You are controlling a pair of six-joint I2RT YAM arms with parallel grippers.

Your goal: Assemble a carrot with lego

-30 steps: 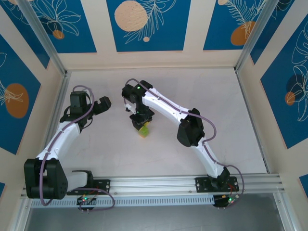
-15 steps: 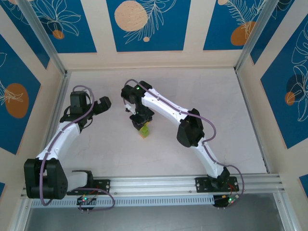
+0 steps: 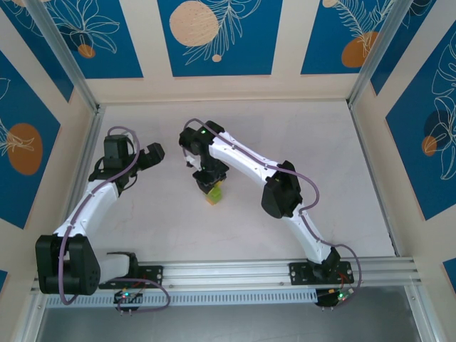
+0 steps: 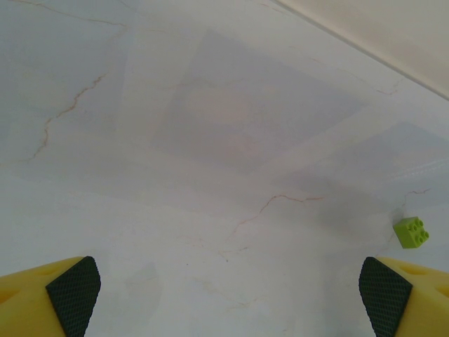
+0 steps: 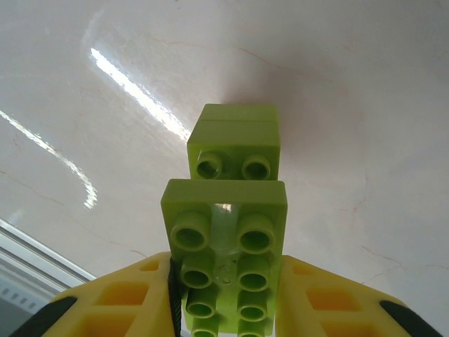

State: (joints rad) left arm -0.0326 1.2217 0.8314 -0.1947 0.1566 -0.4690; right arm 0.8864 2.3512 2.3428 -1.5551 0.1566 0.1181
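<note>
top view: the right gripper [image 3: 211, 183] points down at the middle of the table [image 3: 335, 164], with green brick held between its yellow fingers. the left gripper [image 3: 154, 154] hangs well apart to the left with nothing in it. left wrist view: the left gripper [image 4: 229, 298] has its jaws spread wide over bare table [image 4: 210, 105], and one loose lime-green brick [image 4: 411, 232] lies near the right finger. right wrist view: the right gripper [image 5: 224, 312] is clamped on a long lime-green brick [image 5: 225, 246], studs facing the camera, with another green brick just beyond; whether they touch is unclear. to seat it well, line up the studs squarely and press straight down. no box or tray holds the bricks; they sit on the table.
</note>
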